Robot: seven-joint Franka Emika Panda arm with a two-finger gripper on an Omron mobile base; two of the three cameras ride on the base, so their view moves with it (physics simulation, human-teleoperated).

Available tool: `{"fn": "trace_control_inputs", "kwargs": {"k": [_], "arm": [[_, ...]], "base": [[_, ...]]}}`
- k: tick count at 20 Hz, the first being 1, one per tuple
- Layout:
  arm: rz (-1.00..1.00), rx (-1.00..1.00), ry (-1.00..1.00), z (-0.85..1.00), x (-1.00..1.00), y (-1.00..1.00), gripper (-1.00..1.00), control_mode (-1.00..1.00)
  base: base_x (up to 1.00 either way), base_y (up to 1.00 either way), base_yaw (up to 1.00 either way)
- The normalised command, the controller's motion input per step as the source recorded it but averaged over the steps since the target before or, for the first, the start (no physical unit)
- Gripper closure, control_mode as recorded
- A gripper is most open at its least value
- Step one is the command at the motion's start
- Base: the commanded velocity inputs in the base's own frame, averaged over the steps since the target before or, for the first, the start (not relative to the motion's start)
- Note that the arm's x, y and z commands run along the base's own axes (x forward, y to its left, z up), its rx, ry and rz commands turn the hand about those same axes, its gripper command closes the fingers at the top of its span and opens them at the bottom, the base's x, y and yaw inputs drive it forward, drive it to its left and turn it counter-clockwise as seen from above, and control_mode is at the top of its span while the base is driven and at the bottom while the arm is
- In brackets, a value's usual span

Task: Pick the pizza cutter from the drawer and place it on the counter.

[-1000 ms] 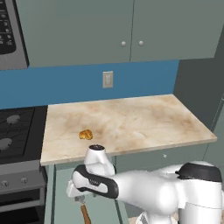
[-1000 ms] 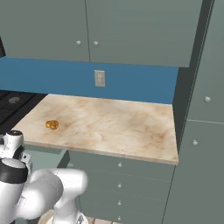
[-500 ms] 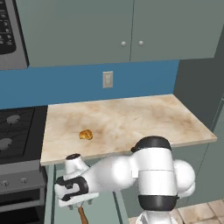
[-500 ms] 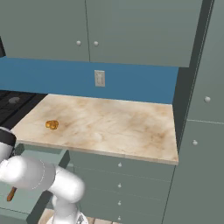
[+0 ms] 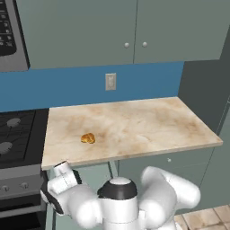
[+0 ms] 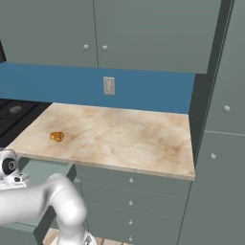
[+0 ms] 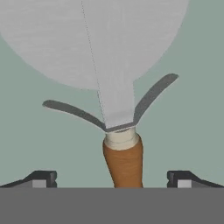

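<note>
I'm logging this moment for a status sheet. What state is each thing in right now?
pizza cutter: lying between the finger tips, not gripped
gripper: open, astride the handle
drawer: pulled open
counter: holds one pastry
pastry: resting near the counter's stove side
upper cabinet doors: closed

The white arm folds low across the bottom of the left base view, its bulky joints bunched at lower centre and its wrist reaching to the lower left, where the hand tips downward. In the right base view the arm sweeps from bottom centre to the left edge, ending in the wrist. In the hand view the gripper [image 7: 111, 178] has its two dark fingers [image 7: 41, 178] spread wide at the bottom corners, with an orange-brown handle rising between them, touching neither
</note>
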Motion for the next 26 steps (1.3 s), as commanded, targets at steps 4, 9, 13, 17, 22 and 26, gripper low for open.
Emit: {"fn": "trace_control_inputs", "kwargs": {"k": [4, 9, 13, 17, 22, 26], "arm": [[-0.02, -0.17, 0.1, -0.79, -0.05, 0.0, -1.0, -1.0], [0.0, -0.16, 0.01, -0.99, -0.75, 0.0, -1.0, -1.0], [0.0, -0.16, 0.0, -1.0, -0.98, 0.0, -1.0, -1.0], [0.0, -0.23, -0.05, -1.0, -1.0, 0.0, -1.0, -1.0], [-0.02, -0.31, -0.04, -1.0, -1.0, 0.01, 1.0, -1.0], [-0.05, -0.25, 0.0, -1.0, -0.96, -0.05, 1.0, -1.0]], "base": [[0.0, 0.0, 0.0], [0.0, 0.0, 0.0], [0.0, 0.0, 0.0], [0.0, 0.0, 0.0], [0.0, 0.0, 0.0], [0.0, 0.0, 0.0]]}}
